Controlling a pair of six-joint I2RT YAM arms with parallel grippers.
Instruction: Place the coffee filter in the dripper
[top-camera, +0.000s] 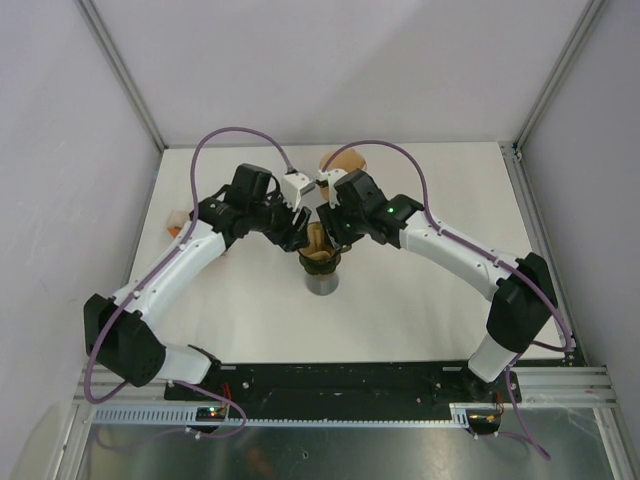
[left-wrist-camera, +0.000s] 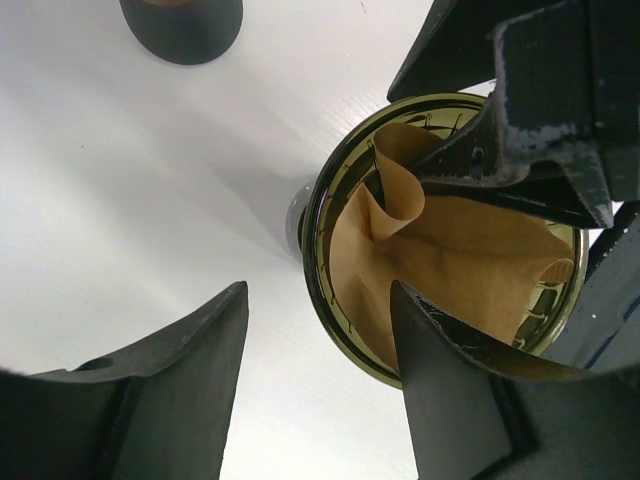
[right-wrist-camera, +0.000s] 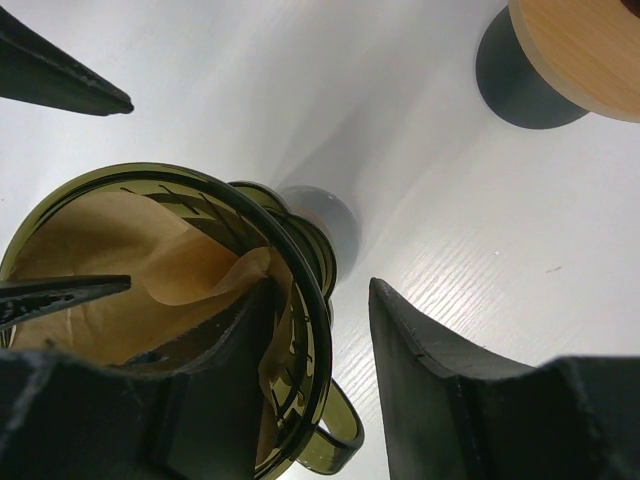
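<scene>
Coffee filter (left-wrist-camera: 440, 250), brown paper, sits inside the dripper (left-wrist-camera: 312, 235), crumpled, with one edge curled up and folded inward. The dripper is olive-green see-through plastic with a handle (right-wrist-camera: 340, 440) and stands on a grey round base (top-camera: 321, 283) mid-table (top-camera: 420, 310).

Left gripper (left-wrist-camera: 318, 295) is open and holds nothing. Its jaws straddle the dripper wall, one finger (left-wrist-camera: 450, 400) over the cup opening above the filter, the other (left-wrist-camera: 180, 400) outside above bare table. Right gripper (right-wrist-camera: 320, 290) is also spread and likewise straddles the rim. Its inner finger (right-wrist-camera: 220, 390) is down inside the cup against the paper, and its outer finger (right-wrist-camera: 450, 400) is clear of the wall with table visible between. Neither pair is clamped on the filter.

It is crowded. Both grippers meet over the same cup from opposite sides, and in the top view they cover only the upper sides of the dripper. A thin left fingertip (right-wrist-camera: 60, 290) pokes in across from the right one.

Around:
- A round wood-topped thing (right-wrist-camera: 580, 50) on a dark base stands behind the dripper, apart from it.
- A small beige-orange item (top-camera: 178, 225) lies at the left table edge beside the left arm, too small to identify.
- Purple cables (top-camera: 230, 135) loop over both arms.
- A green light (top-camera: 386, 212) is lit on the right arm.
- White walls enclose the table.
</scene>
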